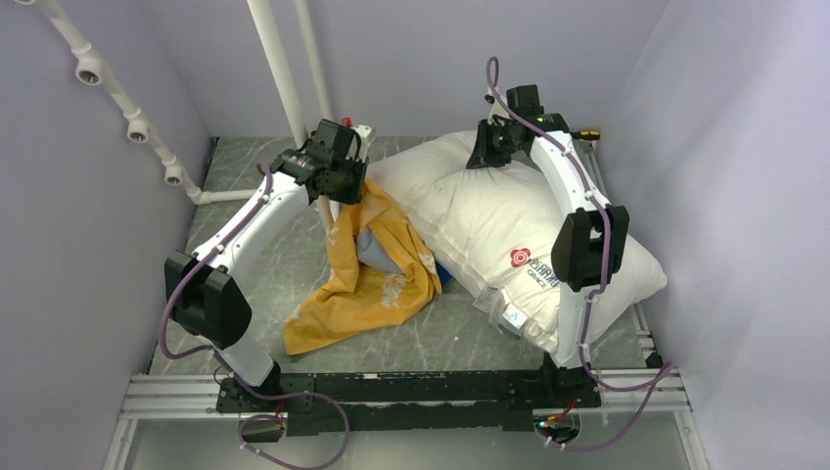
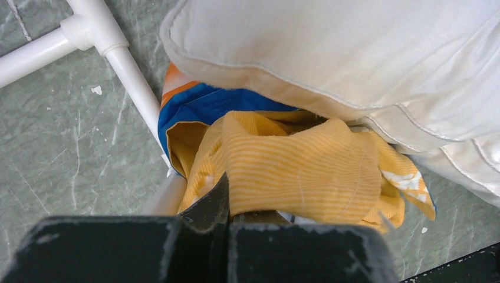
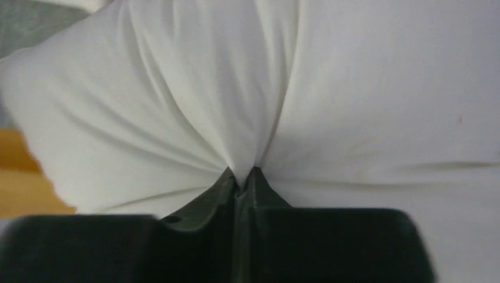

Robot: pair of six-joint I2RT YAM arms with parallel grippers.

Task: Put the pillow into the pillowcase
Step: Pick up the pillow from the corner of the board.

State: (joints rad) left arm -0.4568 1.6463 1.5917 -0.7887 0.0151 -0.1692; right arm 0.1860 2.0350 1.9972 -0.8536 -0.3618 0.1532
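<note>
Two grips are in place at once, so the step in hand is judged to be an early one: case and filling are both taken up, but nothing has been inserted. The large plump white stuffed pillow (image 1: 509, 230), with piped seams and a red-and-blue logo, lies wholly outside the case on the grey marbled table (image 1: 245, 255), stretching from the right jaws toward the near side. A pinch of its cover near the far corner is clamped between the right jaws, which are closed down onto a thin fold.

The thin yellow-orange fabric pillowcase (image 1: 377, 279), with blue showing inside, hangs bunched below the left jaws, and part of it is tucked under the pillow's edge. Its upper edge is nipped between the left jaws, which are fully closed. Whether one layer or both is caught cannot be told, and no open mouth is seen.

The next move is judged to call for the mouth to be spread and a pillow corner fed in.

The left arm (image 1: 240, 220) is reached forward, wrist turned down over the case. The right arm (image 1: 560, 171) is stretched further, its elbow raised above the pillow and its wrist angled down.
</note>
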